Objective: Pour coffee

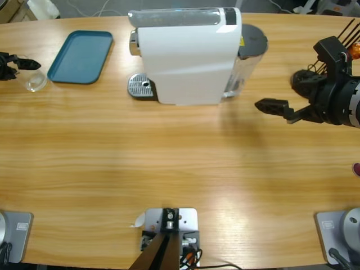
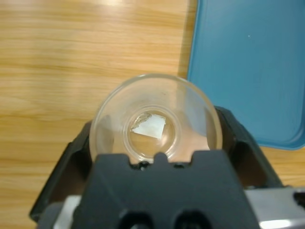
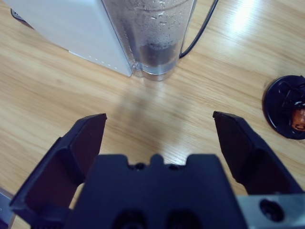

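Overhead, white box-shaped coffee machine [image 1: 188, 56] stands mid-bench [image 1: 169, 169]; small clear glass cup [image 1: 35, 81] sits far left beside teal rectangular tray [image 1: 80, 56]. Left wrist view: left gripper [image 2: 155, 143] fingers pinch the cup. Right wrist view: right gripper [image 3: 159, 126] fingers spread, empty, facing the machine's clear water tank [image 3: 150, 33].

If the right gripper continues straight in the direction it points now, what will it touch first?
Most likely the clear water tank at the back of the white coffee machine. The right gripper is open, with only bare table between, though depth is hard to judge.
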